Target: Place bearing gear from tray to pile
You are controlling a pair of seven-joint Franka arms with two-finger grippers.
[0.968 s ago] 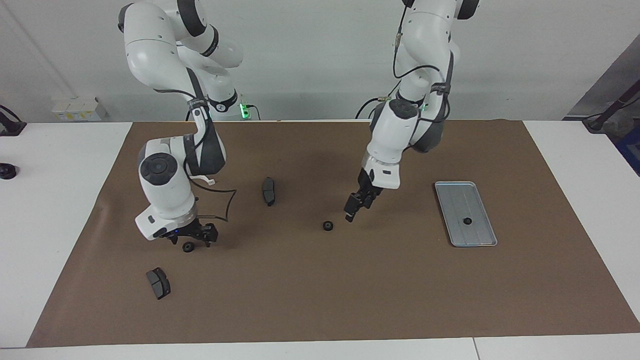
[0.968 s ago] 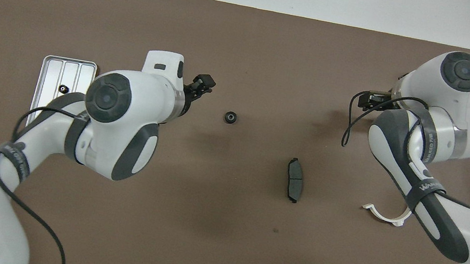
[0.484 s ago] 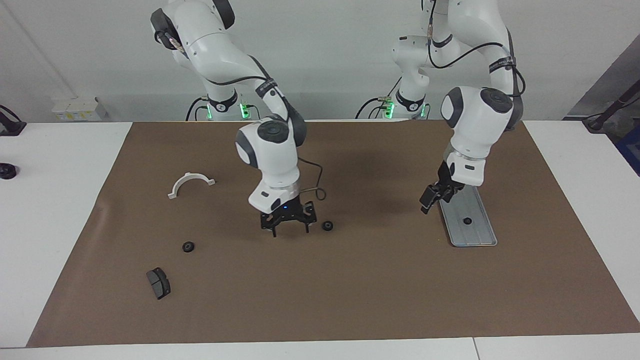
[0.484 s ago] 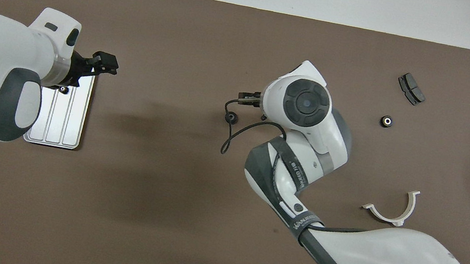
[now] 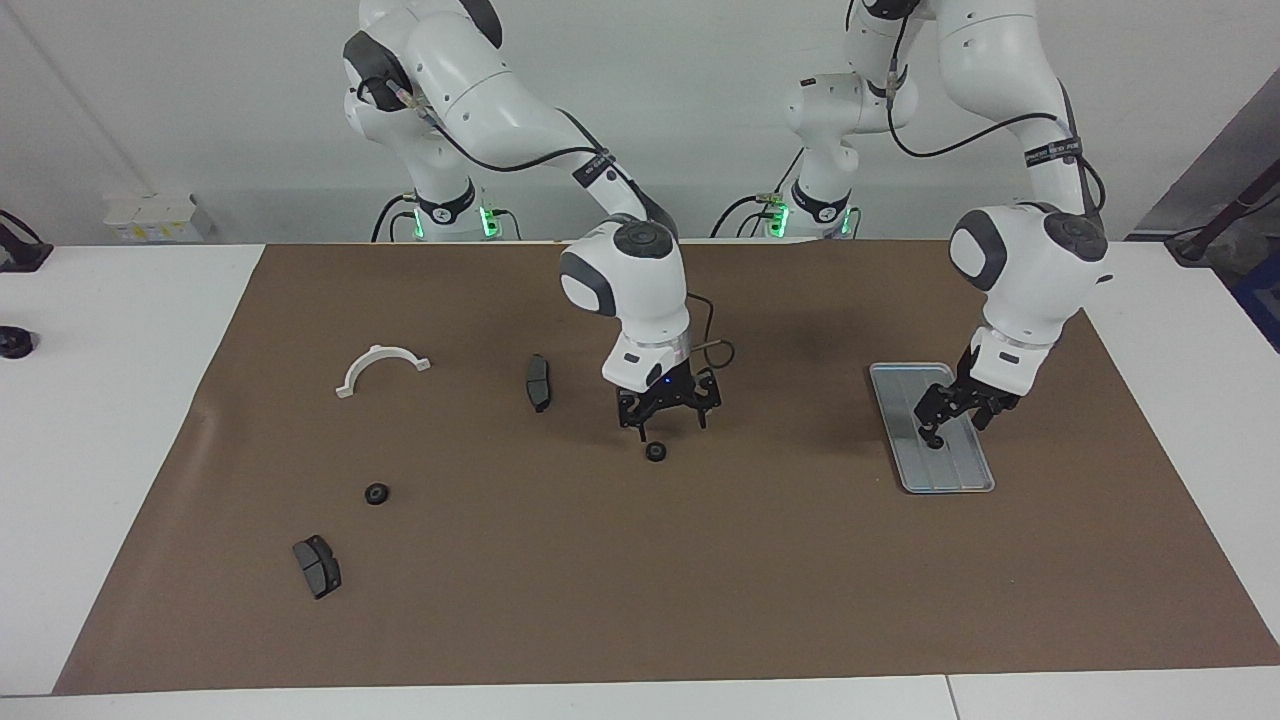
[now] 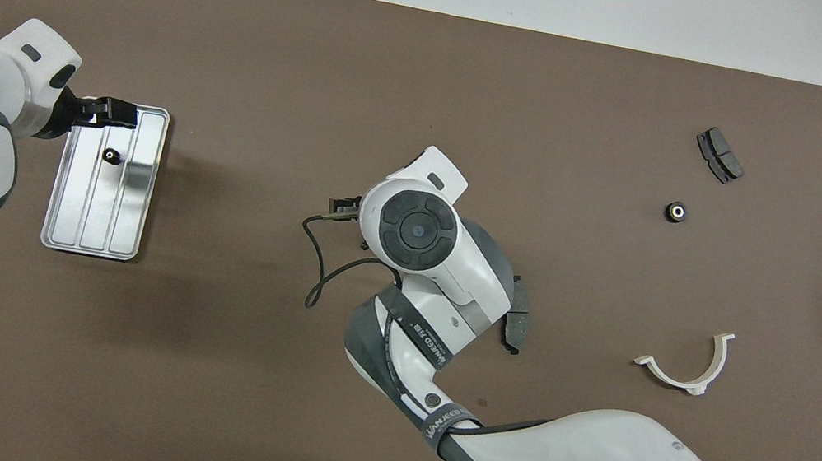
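- While one bearing gear (image 5: 934, 442) lies on the tray (image 5: 950, 478), left gripper (image 5: 958, 410) hovers above, fingers apart, empty.
- Right gripper (image 5: 668, 412), spread wide, hangs over mid-table gear (image 5: 655, 452).

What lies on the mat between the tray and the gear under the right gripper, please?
Nothing: in the facing view, the brown mat is bare between the tray and the gear below the right gripper.
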